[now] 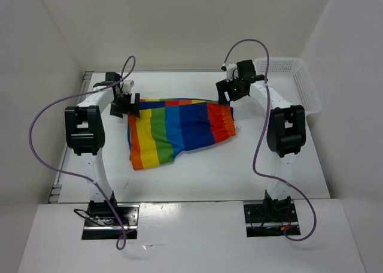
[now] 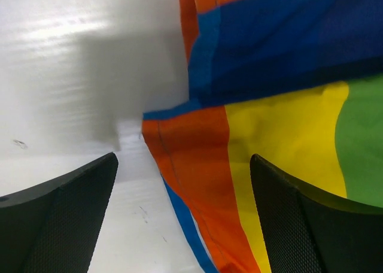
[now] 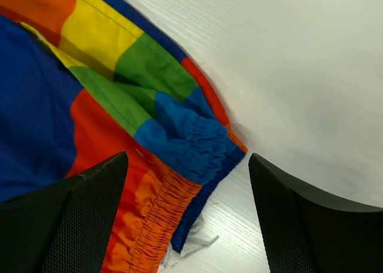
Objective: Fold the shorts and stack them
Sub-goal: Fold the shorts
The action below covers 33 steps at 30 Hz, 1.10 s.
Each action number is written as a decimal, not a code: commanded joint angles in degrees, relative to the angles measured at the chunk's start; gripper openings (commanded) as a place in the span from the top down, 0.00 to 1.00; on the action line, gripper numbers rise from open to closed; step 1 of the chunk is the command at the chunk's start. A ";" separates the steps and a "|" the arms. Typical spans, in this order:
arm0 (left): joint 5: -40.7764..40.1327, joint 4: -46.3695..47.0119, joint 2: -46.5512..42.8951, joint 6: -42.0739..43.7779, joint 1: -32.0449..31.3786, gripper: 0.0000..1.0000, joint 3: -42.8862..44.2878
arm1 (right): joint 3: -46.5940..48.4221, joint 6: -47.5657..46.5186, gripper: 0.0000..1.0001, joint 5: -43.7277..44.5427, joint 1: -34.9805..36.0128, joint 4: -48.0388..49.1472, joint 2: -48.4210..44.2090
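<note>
The rainbow-striped shorts (image 1: pixel 179 129) lie flat in the middle of the white table, leg hems to the left, gathered waistband to the right. My left gripper (image 1: pixel 125 105) is open and hovers over the far left corner of the shorts; its wrist view shows an orange and blue hem edge (image 2: pixel 191 183) between the spread fingers (image 2: pixel 66 219). My right gripper (image 1: pixel 229 93) is open over the far right waistband corner. Its wrist view shows the gathered orange and blue waistband (image 3: pixel 179 165) and a bit of white drawstring (image 3: pixel 191 243) between the fingers (image 3: pixel 311 225).
A white mesh plastic basket (image 1: pixel 299 81) stands at the far right of the table. White walls close in the table at the back and both sides. Purple cables loop off both arms.
</note>
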 commanded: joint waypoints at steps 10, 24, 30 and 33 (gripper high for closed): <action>6.51 8.80 2.82 0.23 0.80 0.36 1.10 | -2.77 -2.55 0.15 -3.55 0.07 -0.35 -0.32; 4.22 7.66 1.51 0.23 1.33 1.00 1.71 | -2.16 -2.55 0.64 -2.40 0.07 0.70 0.92; 5.80 3.37 -3.41 0.23 1.33 1.00 3.55 | -2.16 -2.55 1.00 -0.73 0.07 1.76 0.92; 5.80 1.16 -6.75 0.23 0.10 1.00 4.78 | -2.16 -3.08 1.00 -1.26 0.07 1.24 -0.48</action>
